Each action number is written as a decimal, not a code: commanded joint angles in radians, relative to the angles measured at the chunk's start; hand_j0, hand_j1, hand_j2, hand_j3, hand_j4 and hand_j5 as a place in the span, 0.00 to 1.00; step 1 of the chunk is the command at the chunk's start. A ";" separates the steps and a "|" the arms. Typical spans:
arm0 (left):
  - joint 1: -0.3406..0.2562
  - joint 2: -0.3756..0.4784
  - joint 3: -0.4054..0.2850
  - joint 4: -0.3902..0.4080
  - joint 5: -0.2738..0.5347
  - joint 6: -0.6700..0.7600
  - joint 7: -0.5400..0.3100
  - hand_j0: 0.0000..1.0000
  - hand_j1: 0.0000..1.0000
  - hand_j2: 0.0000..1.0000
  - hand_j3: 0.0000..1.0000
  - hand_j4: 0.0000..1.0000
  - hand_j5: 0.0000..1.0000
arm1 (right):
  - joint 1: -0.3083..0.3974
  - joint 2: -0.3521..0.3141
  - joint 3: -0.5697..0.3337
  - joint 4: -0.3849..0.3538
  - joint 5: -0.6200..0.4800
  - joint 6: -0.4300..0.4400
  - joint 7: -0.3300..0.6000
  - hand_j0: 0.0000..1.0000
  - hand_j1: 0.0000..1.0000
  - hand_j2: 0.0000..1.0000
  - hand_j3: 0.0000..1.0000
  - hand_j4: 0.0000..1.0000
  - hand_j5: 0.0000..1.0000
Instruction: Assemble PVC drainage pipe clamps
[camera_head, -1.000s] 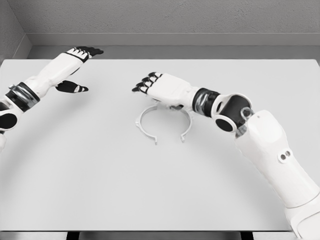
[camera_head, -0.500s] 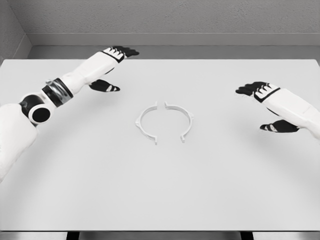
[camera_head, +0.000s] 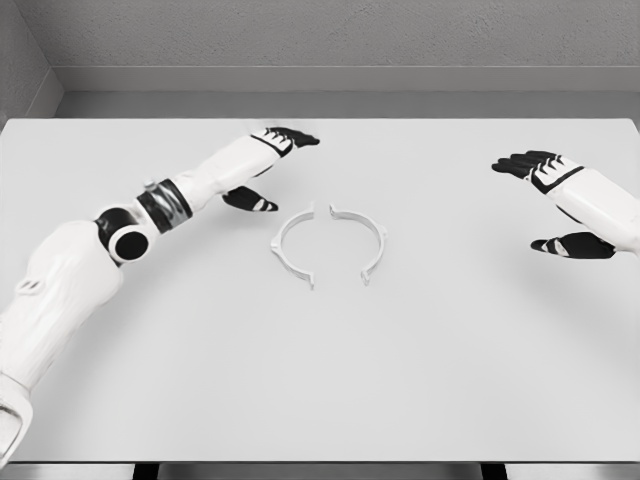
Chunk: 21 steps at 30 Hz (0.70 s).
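At table centre the two clamp halves (camera_head: 328, 246) lie nearly closed, small gaps at both ends. Your left hand (camera_head: 266, 165) has moved in just beside them, fingers spread, holding nothing; your right hand (camera_head: 556, 200) has pulled well away, also spread. Joining looks next

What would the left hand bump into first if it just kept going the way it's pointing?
Probably nothing. The left hand points up and to the right, toward the table's far edge, passing behind the two clamp halves. Beyond that lies only the grey wall, though depth is hard to judge.
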<state>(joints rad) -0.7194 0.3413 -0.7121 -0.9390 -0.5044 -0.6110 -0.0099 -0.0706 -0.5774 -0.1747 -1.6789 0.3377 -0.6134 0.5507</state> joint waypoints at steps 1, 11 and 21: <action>0.000 -0.008 -0.006 0.012 0.007 0.000 0.001 1.00 1.00 1.00 1.00 1.00 1.00 | 0.000 0.001 0.001 0.001 -0.008 0.003 0.000 1.00 1.00 1.00 1.00 1.00 1.00; 0.015 0.002 -0.004 -0.007 0.020 0.000 0.001 1.00 1.00 1.00 1.00 1.00 1.00 | 0.000 0.001 0.001 0.001 -0.008 0.003 0.000 1.00 1.00 1.00 1.00 1.00 1.00; 0.015 0.004 -0.003 0.003 0.013 0.000 0.001 1.00 1.00 1.00 1.00 1.00 1.00 | 0.000 0.002 0.001 0.001 -0.008 0.003 0.000 1.00 1.00 1.00 1.00 1.00 1.00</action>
<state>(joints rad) -0.7041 0.3444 -0.7164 -0.9364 -0.4957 -0.6110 -0.0098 -0.0706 -0.5747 -0.1731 -1.6779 0.3372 -0.6136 0.5512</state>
